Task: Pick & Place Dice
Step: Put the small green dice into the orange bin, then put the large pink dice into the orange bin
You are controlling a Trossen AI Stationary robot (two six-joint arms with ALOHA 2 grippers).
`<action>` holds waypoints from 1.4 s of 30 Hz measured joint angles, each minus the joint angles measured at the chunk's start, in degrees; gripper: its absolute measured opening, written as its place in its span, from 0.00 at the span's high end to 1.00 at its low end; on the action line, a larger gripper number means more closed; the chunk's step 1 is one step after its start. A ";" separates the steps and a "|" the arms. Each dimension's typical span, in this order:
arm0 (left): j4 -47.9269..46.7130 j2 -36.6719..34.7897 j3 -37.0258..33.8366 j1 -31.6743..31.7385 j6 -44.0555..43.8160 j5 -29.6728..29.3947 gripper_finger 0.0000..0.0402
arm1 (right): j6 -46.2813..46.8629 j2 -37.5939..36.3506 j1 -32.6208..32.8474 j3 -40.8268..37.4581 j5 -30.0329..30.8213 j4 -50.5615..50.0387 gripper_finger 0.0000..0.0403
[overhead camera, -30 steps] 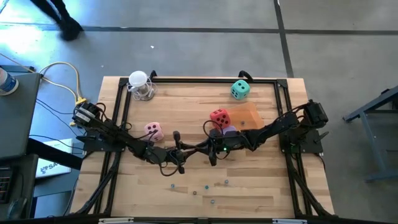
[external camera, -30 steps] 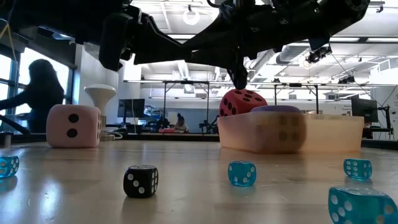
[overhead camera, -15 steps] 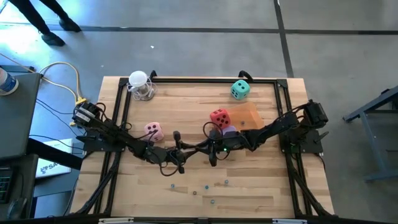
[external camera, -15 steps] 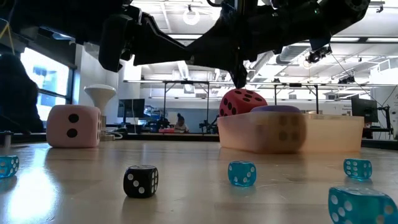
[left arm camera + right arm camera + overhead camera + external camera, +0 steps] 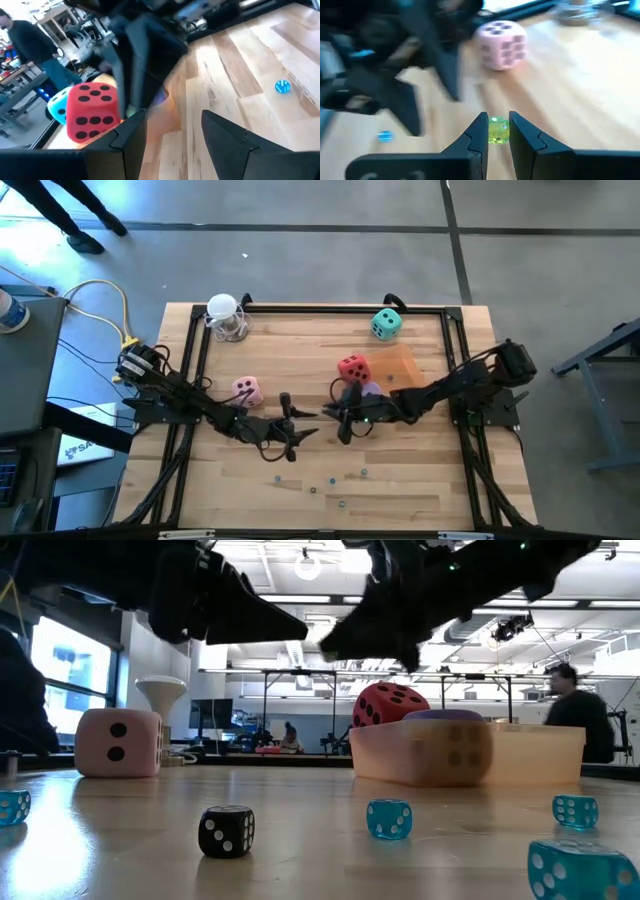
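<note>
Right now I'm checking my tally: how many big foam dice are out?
4: pink die left of centre, red die in the orange tray, purple die in that tray, teal die near the far edge.

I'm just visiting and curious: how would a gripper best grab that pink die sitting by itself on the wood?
Probably from straight above, closing on two opposite flat side faces of the pink die. It rests flat on the table with bare wood all round, so its sides are free; the rounded corners would likely slip, so flat faces are safer.
</note>
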 joint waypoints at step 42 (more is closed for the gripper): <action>-4.56 0.00 0.00 0.00 -9.20 -0.07 0.55 | 18.37 -8.66 -0.16 0.00 11.76 -34.69 0.72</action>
